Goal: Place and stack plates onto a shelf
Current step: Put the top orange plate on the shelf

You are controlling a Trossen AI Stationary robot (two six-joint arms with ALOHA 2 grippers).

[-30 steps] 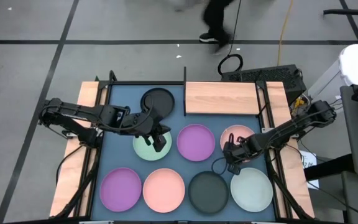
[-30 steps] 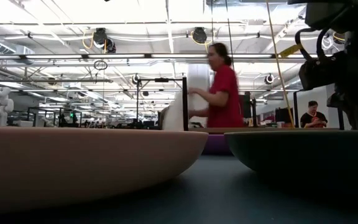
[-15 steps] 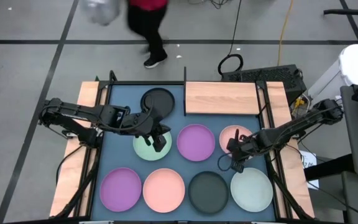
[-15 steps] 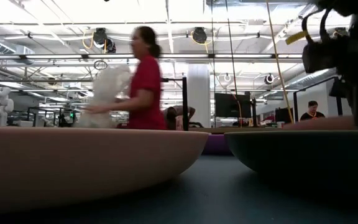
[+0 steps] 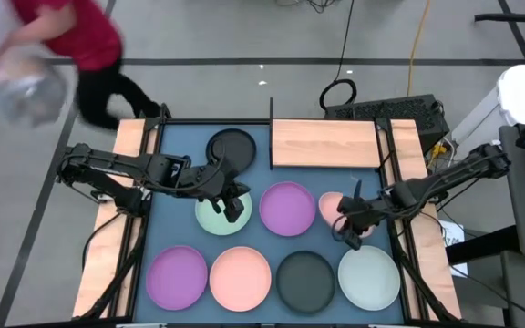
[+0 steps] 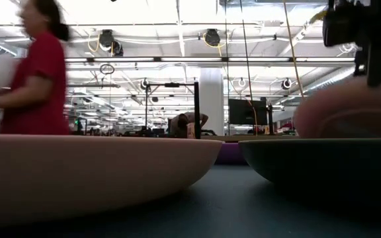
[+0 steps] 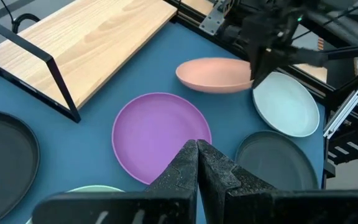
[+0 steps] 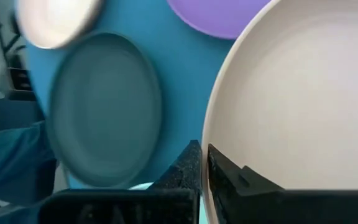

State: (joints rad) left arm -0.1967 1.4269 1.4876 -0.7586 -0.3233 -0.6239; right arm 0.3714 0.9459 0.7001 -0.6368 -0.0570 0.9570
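My right gripper [image 5: 347, 226] is shut on a pink plate [image 5: 334, 204], which shows raised and tilted in the left wrist view [image 7: 215, 74] and the low view [image 6: 349, 112]. My left gripper [image 5: 231, 202] hangs shut above a mint plate [image 5: 210, 217] and touches nothing. A purple plate [image 5: 287, 208] lies flat on the blue mat between the two grippers. The light-wood shelf [image 5: 324, 143], with its black rail at the left end, stands at the far edge with nothing on it. My right gripper pinches the pink plate's rim [image 8: 211, 140] on the plate's near side, one finger over the inner face and one under it. The fingers slant down from the table's right. The plate is lifted off the mat and tilted.
A black plate [image 5: 231, 146] lies left of the shelf. Along the near edge lie a purple plate [image 5: 178, 276], a pink plate [image 5: 240, 278], a black plate [image 5: 305, 280] and a mint plate [image 5: 369, 278]. A person in red [image 5: 71, 36] passes beyond the far left corner.
My right gripper has risen and drawn back a little toward the table's right edge, taking the pink plate up off the mat; the plate has tipped from flat to tilted. The person has walked leftward behind the table.
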